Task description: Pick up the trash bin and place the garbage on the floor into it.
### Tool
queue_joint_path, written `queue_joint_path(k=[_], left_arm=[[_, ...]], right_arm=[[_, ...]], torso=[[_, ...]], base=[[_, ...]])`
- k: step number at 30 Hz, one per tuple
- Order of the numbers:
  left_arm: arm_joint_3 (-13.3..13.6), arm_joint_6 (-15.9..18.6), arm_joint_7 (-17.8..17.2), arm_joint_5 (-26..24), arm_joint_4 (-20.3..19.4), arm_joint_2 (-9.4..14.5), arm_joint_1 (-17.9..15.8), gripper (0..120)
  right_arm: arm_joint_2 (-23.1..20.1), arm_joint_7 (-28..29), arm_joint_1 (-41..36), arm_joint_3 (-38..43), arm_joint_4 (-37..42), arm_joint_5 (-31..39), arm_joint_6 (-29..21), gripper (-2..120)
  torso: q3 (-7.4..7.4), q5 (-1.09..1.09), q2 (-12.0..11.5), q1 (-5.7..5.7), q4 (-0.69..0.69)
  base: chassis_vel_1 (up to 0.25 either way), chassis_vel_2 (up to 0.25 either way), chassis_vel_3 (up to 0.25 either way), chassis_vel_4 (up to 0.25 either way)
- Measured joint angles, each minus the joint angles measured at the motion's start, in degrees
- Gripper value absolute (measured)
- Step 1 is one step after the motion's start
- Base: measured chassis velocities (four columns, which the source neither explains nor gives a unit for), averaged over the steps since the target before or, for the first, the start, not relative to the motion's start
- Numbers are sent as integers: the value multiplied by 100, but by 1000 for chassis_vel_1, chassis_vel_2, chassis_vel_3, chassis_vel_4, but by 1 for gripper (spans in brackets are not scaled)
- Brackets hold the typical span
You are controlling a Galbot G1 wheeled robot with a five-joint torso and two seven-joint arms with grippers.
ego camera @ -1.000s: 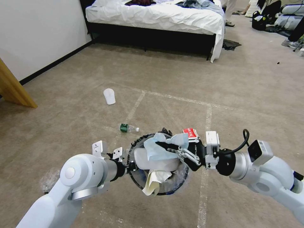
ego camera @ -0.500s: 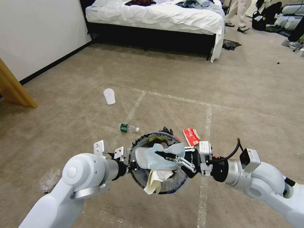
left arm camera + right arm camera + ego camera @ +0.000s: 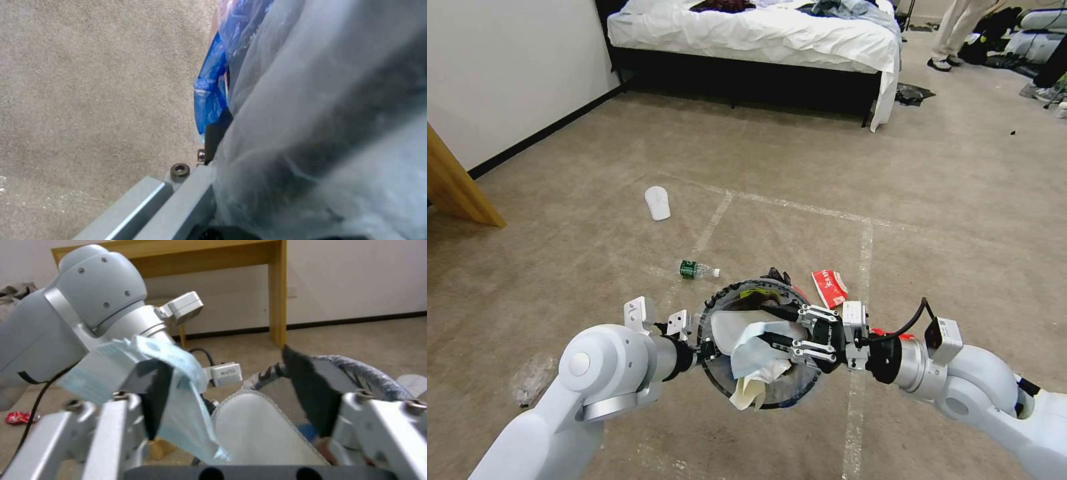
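The left tool (image 3: pixel 697 347) sits at the left rim of the trash bin (image 3: pixel 720 380), which it carries clear of the floor (image 3: pixel 947 220). The left wrist view has one of its fingers (image 3: pixel 216 133) lying flat against the bin's clear, blue-edged liner; whether the fingers are pressed onto the rim cannot be told from here.

Inside the bin lie a white slipper (image 3: pixel 724 333) and a crumpled cream paper (image 3: pixel 750 390) that hangs over the near rim. Black lettering runs along the far rim, too distorted to read.

The right tool (image 3: pixel 777 327) reaches over the bin's mouth from the right, its fingers spread wide. A pale blue face mask (image 3: pixel 178 380) is draped over one finger pad (image 3: pixel 153 386) and trails down into the bin; the other pad (image 3: pixel 311 390) is bare, well apart from the first, so nothing is pinched between them.

On the floor beyond the bin, going left to right: a second white slipper (image 3: pixel 658 202), then a clear plastic bottle (image 3: pixel 697 269) with a green label, its print too small to read, then a red wrapper (image 3: pixel 829 287) with white writing that cannot be made out, just beside a whitish tape line (image 3: pixel 864 247). A wooden tabletop (image 3: pixel 186 250) stands against the wall in the right wrist view.
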Motion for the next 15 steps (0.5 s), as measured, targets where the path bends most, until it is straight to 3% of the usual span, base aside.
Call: queue_joint_path(k=[8,15], left_arm=[[18,0,20,43,42,-35,2,0],[16,0,36,58,79,-33,0,0]], right_arm=[[24,-20,32,-120,-55,-39,-8,96],[44,-37,52,-144,-93,-55,-8,100]], torso=[[0,1,0,0,0],[0,0,0,0,0]], base=[[0,0,0,0],[0,0,0,0]])
